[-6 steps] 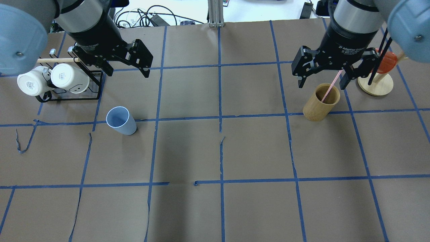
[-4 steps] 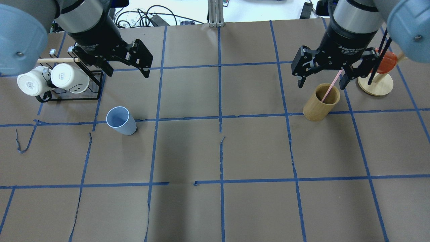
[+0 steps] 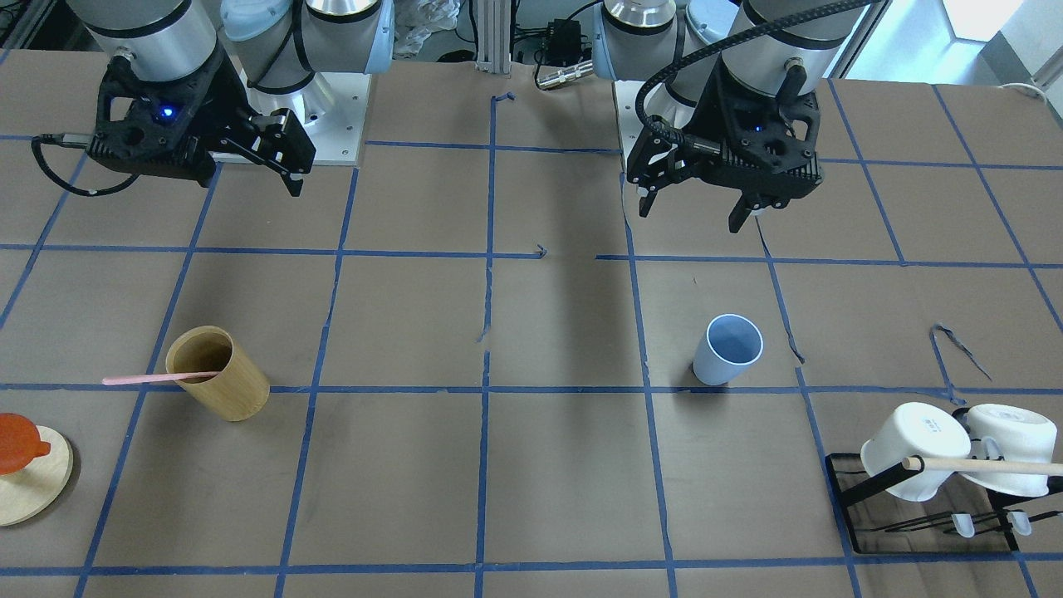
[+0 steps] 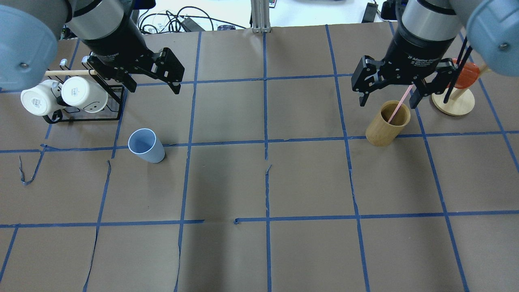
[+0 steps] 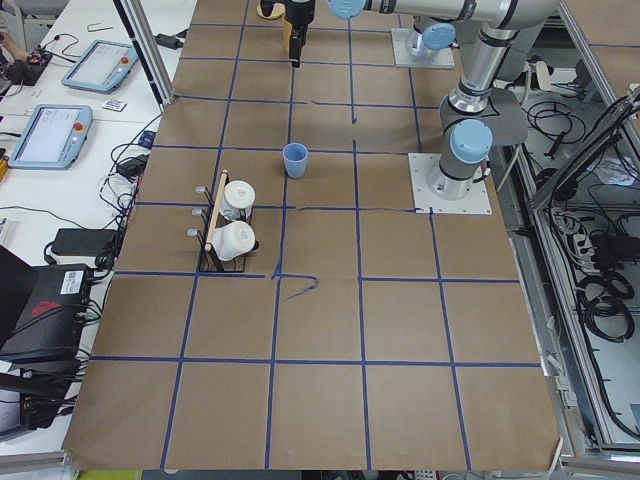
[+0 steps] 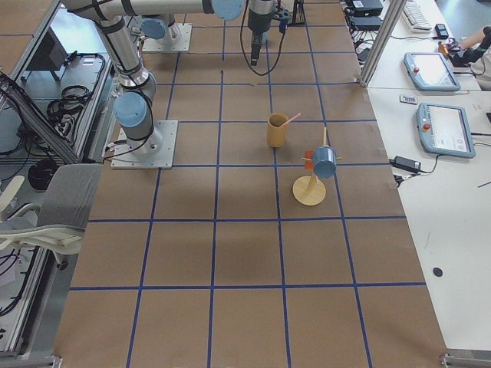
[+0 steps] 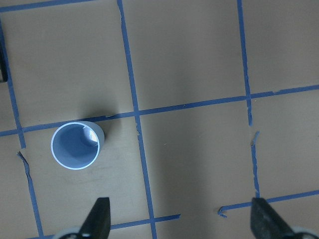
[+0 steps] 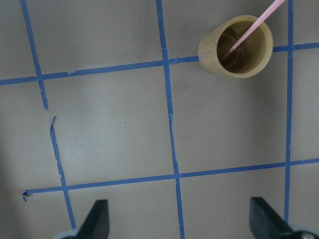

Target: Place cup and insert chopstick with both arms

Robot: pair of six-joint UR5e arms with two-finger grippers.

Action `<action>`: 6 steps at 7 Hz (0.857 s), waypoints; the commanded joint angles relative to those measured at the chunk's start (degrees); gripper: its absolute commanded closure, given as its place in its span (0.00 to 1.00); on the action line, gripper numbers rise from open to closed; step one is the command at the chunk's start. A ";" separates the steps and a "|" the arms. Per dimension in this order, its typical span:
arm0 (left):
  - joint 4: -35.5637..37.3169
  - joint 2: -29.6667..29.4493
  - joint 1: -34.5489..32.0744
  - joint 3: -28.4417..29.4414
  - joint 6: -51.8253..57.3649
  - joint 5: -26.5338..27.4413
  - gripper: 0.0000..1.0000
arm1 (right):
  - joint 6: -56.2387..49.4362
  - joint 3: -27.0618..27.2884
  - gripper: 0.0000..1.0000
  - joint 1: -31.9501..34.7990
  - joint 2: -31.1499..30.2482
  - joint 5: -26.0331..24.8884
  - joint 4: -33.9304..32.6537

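Overhead exterior: left hand [image 4: 153,85], right hand [image 4: 388,102] hover spread, empty.
Cup [image 4: 146,145]: likely light, rigid, slick; grip sidewall.
Chopstick [image 4: 400,103]: thin, probably stiff; pinch upper end.

The counter [image 4: 308,178] is covered in brown paper marked off by blue tape [image 4: 308,140] in a grid. A tan wooden cylinder [image 4: 381,127] stands upright near a round wooden stand [image 4: 454,104] that carries an orange piece [image 4: 466,75]. Well apart, at the other end, two white mugs [image 4: 83,94] hang on a black wire rack [image 4: 87,119] with a wooden rod [image 4: 69,72].
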 commanded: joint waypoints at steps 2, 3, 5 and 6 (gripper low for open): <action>-0.09 0.00 -0.08 -0.09 0.00 0.00 0.00 | -0.06 -0.05 0.00 -0.09 0.00 0.05 -0.13; 0.00 0.26 0.01 -0.61 0.00 0.00 0.00 | -0.66 -0.05 0.00 -0.18 0.00 -0.04 0.04; 0.00 0.88 0.01 -1.66 0.52 0.00 0.00 | 0.04 -0.05 0.00 -0.09 0.00 -0.04 0.04; 0.00 1.14 0.10 -2.11 3.22 0.09 0.00 | -0.49 -0.05 0.00 -0.09 0.00 -0.04 -0.04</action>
